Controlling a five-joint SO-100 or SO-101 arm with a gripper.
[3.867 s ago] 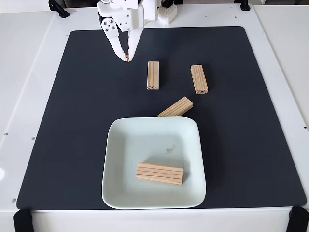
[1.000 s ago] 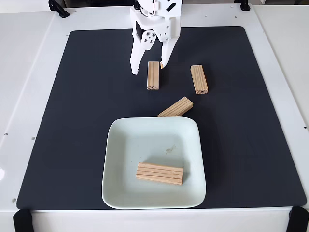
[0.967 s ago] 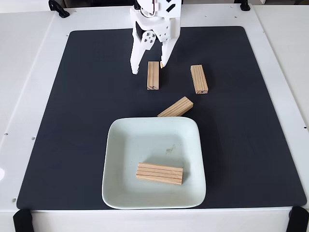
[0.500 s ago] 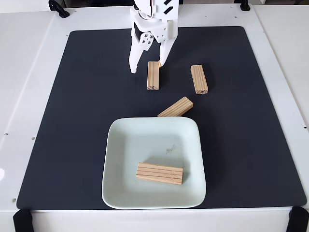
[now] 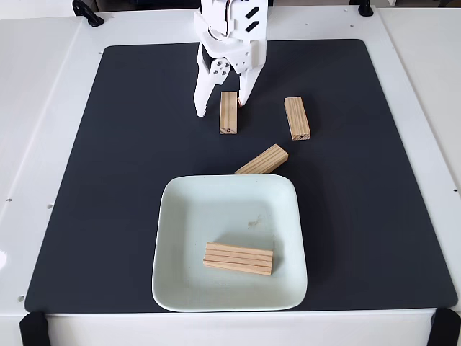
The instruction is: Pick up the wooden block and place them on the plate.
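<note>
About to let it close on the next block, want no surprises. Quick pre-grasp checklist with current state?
1. Claw open: ok, fingers spread.
2. Claw straddles the target block: ok by this fixed view, one finger to its left, one at its upper right corner.
3. Claw low enough to grip: cannot tell from above.
4. Neighbours clear: ok, right block and slanted block lie apart from the target.
5. Drop room on the plate: ok, one block lies near its front, the rest is bare.

The gripper (image 5: 221, 108) straddles one block's (image 5: 228, 114) far end; bare mat (image 5: 144, 144) lies open on either side.
</note>
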